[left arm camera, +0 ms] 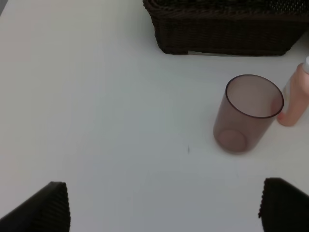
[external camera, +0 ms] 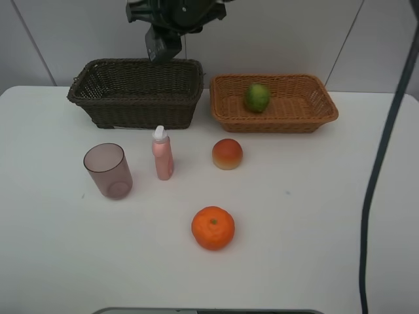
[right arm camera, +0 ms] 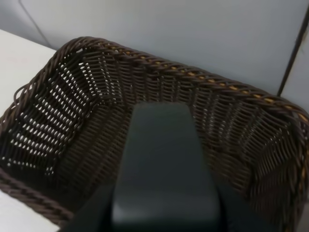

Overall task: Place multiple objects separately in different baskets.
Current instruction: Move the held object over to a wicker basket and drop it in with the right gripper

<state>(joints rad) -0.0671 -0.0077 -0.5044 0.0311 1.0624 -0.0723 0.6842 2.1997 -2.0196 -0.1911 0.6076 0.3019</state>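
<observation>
My right gripper (external camera: 163,33) hangs over the dark brown basket (external camera: 105,98), reaching across from the top, and is shut on the dark green pump bottle (right arm camera: 166,169), which fills the right wrist view above the basket's inside (right arm camera: 63,125). The lime (external camera: 257,97) lies in the orange-tan basket (external camera: 314,118). The mauve cup (external camera: 108,171), pink bottle (external camera: 162,154), peach-like fruit (external camera: 227,154) and tangerine (external camera: 213,227) stand on the table. My left gripper (left arm camera: 164,205) is open and empty above the table, short of the cup (left arm camera: 246,116); it is out of the exterior view.
The white table (external camera: 314,216) ends at a white wall behind the baskets. A dark cable (external camera: 383,163) runs down the right side. The left wrist view shows the dark basket's front wall (left arm camera: 227,34) and the pink bottle (left arm camera: 295,101) beside the cup.
</observation>
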